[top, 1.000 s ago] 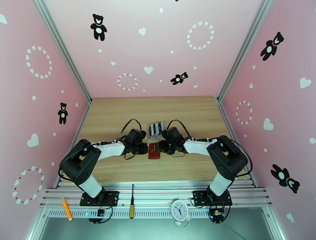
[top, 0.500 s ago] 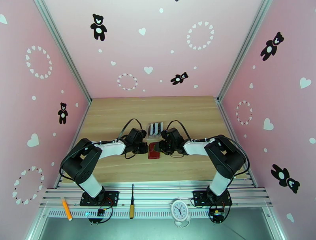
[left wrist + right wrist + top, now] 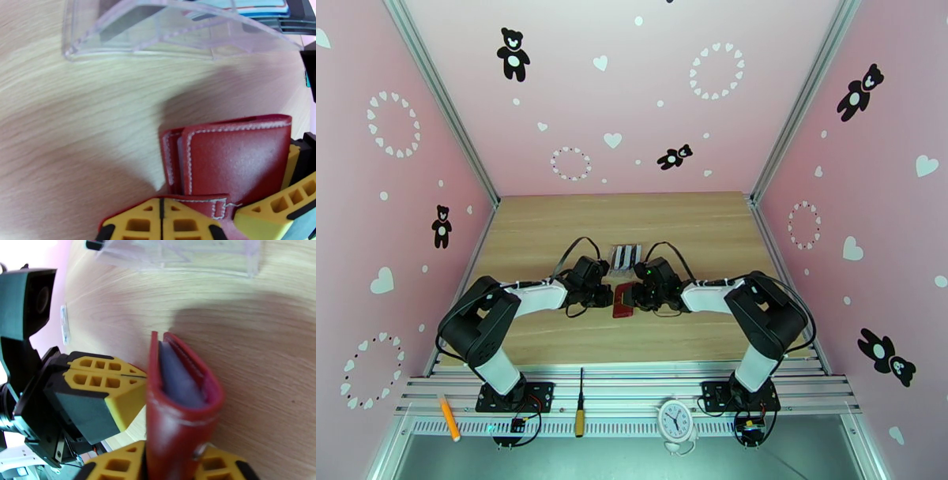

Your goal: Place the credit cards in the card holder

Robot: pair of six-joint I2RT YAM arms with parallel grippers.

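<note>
red card holder [image 3: 173, 425] gripped by right hand [image 3: 170, 463]; left hand [image 3: 132, 376] closed (touching its cover)

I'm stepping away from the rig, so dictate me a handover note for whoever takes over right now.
Left gripper: shut, only touching the card holder's cover.
Right gripper: shut on the card holder from the opposite side.
Credit cards: upright in the clear rack beyond it.
Done: card holder held by the right gripper, slightly open.
Left: all cards; none seen in its pockets.
</note>
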